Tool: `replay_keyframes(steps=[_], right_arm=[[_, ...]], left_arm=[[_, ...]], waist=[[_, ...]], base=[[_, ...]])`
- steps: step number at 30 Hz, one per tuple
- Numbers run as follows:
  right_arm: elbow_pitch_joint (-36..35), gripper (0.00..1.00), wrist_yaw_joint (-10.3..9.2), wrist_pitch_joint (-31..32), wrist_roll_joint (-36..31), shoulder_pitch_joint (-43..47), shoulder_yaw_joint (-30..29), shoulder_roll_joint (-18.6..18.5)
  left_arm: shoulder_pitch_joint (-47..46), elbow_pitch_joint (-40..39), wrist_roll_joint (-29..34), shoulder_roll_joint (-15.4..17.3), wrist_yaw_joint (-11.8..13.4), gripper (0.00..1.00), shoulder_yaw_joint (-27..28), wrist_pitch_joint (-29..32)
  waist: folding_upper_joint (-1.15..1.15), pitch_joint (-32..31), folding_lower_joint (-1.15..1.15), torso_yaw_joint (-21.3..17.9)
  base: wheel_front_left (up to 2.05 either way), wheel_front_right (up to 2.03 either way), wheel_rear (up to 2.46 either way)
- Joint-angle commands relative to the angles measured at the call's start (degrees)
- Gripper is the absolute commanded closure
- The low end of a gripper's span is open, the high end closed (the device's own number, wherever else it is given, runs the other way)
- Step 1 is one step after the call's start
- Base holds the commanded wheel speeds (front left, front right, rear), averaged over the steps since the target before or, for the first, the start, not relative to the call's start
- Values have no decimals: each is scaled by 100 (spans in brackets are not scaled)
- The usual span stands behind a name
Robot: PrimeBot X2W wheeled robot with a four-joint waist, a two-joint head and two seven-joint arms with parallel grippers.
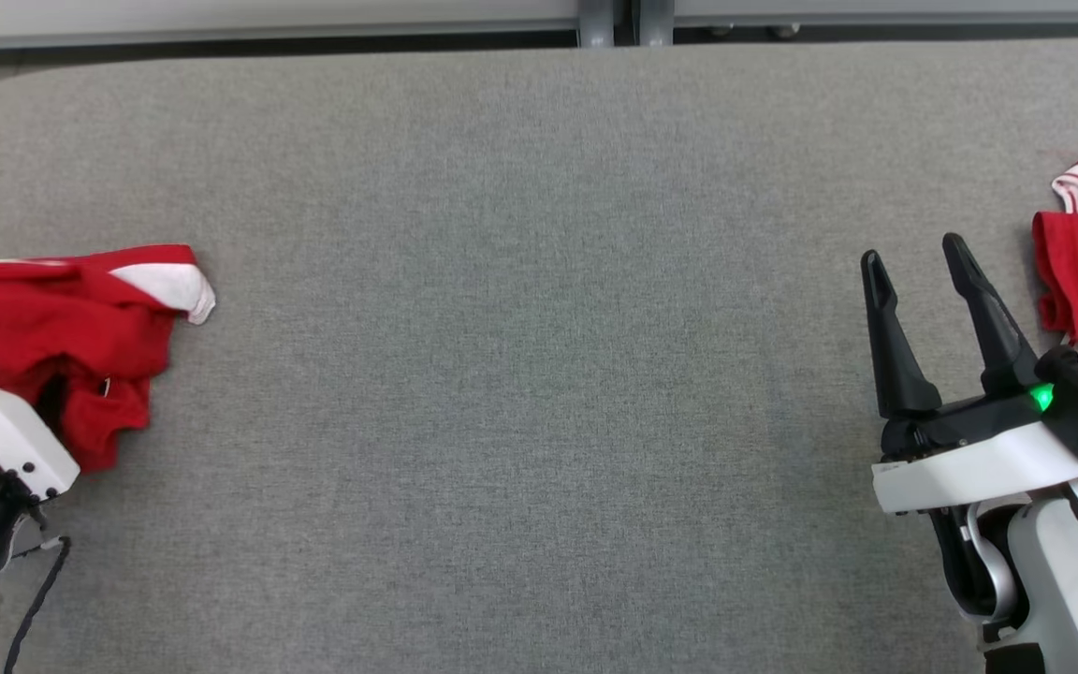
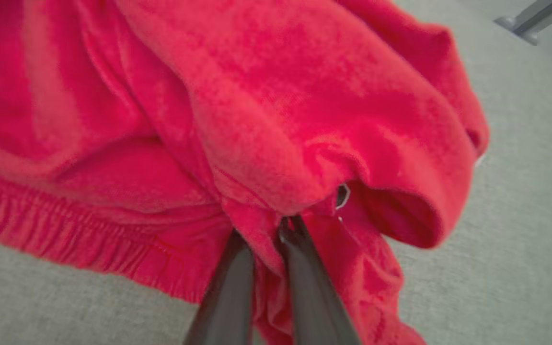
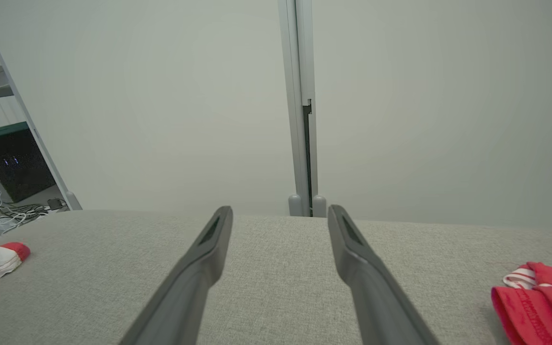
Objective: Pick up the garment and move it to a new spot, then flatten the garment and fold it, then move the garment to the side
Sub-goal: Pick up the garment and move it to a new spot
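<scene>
In the head view, the red soft garment with a white cuff (image 1: pixel 52 318) lies at the left edge of the grey cloth table (image 1: pixel 539 374). The right gripper (image 1: pixel 913 251), lower right, is spread and empty. In the left wrist view, the left gripper (image 2: pixel 283 225) pinches a red fold, bottom middle. I think it should lift slowly so the small pinch does not slip. In the right wrist view, the fingers stand apart over the table.

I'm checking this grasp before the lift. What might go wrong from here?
1. The left jaws pinch only a small fold of the red garment, so it may slip out during lifting.
2. It lies bunched on the table; lifting by one point could leave it twisted and hard to flatten.
</scene>
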Motion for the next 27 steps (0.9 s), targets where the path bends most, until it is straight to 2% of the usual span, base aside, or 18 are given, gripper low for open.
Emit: replay_keyframes(steps=[1,8,14,16,21,27], right_arm=[[46,0,2,-25,-21,101,-12,15],[156,0,2,-25,53,393,-75,107],[154,0,2,-25,35,668,-218,112],[139,0,2,-25,-6,752,-309,109],[32,0,2,-25,-76,831,-452,112],[-98,0,2,-25,-143,846,-663,61]], left_arm=[[-73,-175,7,98,-34,100,-185,-160],[-35,-1225,-28,410,-22,100,-849,-521],[324,-2488,29,474,-22,100,-1261,-568],[496,-2924,109,388,-6,100,-1411,-555],[1019,-3843,368,81,231,100,-1805,-695],[1423,-4178,716,-411,447,100,-2338,-972]], waist=[[0,-241,0,66],[0,-925,0,122],[0,-1369,0,16],[0,-1478,0,-58],[0,-1596,0,-390],[0,-1542,0,-863]], base=[[0,0,0],[0,0,0],[0,0,0],[0,0,0],[0,0,0],[0,0,0]])
